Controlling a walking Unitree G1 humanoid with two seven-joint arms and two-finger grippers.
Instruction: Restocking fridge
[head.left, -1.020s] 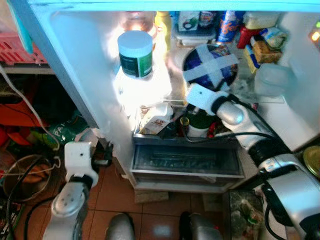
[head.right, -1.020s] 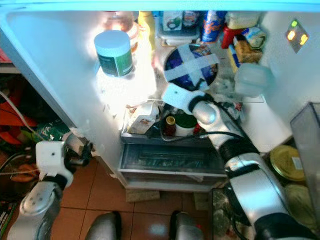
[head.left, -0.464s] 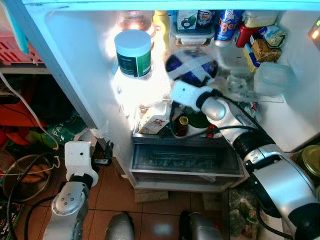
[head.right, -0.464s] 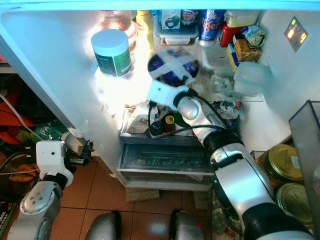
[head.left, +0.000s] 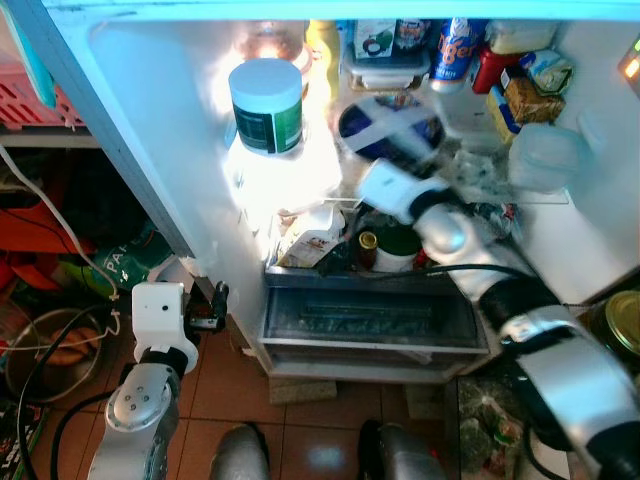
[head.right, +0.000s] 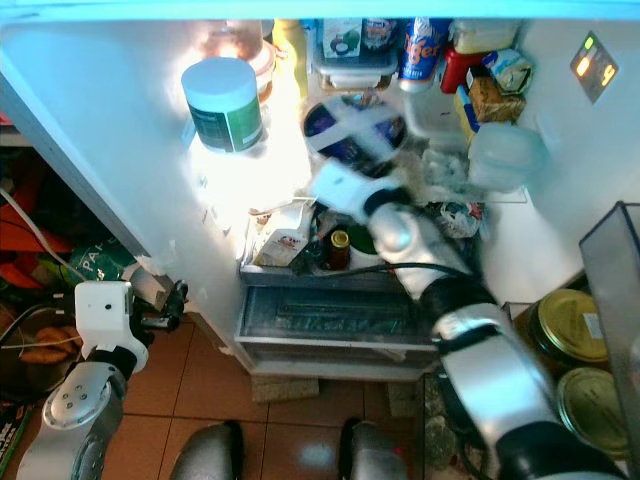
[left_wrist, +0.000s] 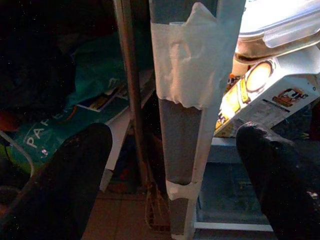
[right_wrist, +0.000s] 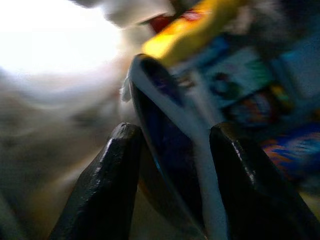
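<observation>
Looks like the robot's mid-way through stocking the fridge: the right gripper is pinching a round dark blue tin with pale tape crossed over its lid, fingers on either side of its edge, and it's got it up at the middle shelf, right of the big green-labelled tub and just in front of the cans and boxes at the back. The view is blurry so it's hard to say if the tin is touching the shelf yet. Next move probably calls for finding a free patch of shelf, setting the tin down flat and letting go without knocking the stuff behind it. The right arm is stretched forward and up into the fridge, wrist bent. The left gripper hangs low by the left door edge with fingers spread wide, holding nothing.
</observation>
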